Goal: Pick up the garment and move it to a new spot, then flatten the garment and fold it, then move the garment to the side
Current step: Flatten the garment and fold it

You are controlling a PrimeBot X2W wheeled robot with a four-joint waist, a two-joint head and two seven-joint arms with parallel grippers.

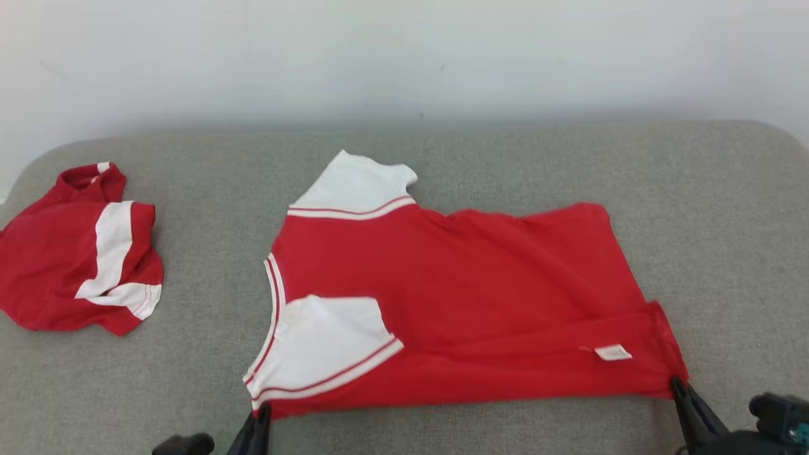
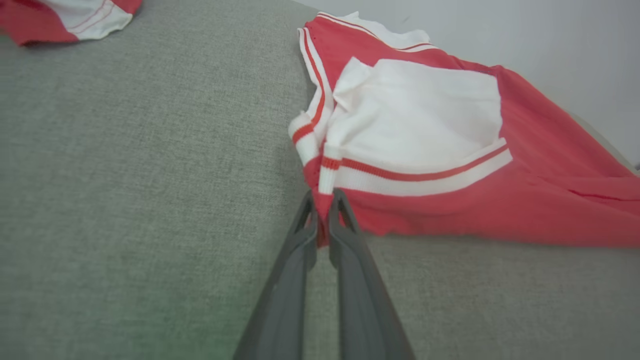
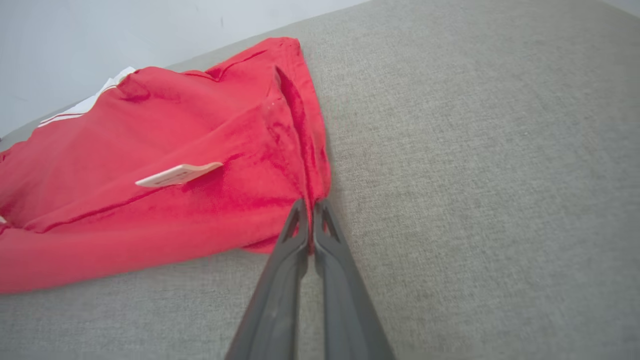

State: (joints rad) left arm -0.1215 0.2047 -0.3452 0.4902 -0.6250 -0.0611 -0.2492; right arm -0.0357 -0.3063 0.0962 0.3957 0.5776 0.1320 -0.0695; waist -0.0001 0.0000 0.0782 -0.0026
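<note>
Grey fabric-covered table (image 1: 505, 164), white wall (image 1: 404, 57) behind. Red soft-knit tee w/ white sleeves (image 1: 455, 278) lies spread at ctr. L gripper (image 1: 261, 414) clamped on its 7 o'clock shoulder corner, R gripper (image 1: 677, 384) on 5 o'clock hem corner. Light, limp, grippy fabric; prob sags btwn holds, so keep taut.

The garment (image 1: 455, 284) is soft, matt cloth. The counter (image 1: 505, 164) wears a coarse, matt grey woven fabric.
</note>
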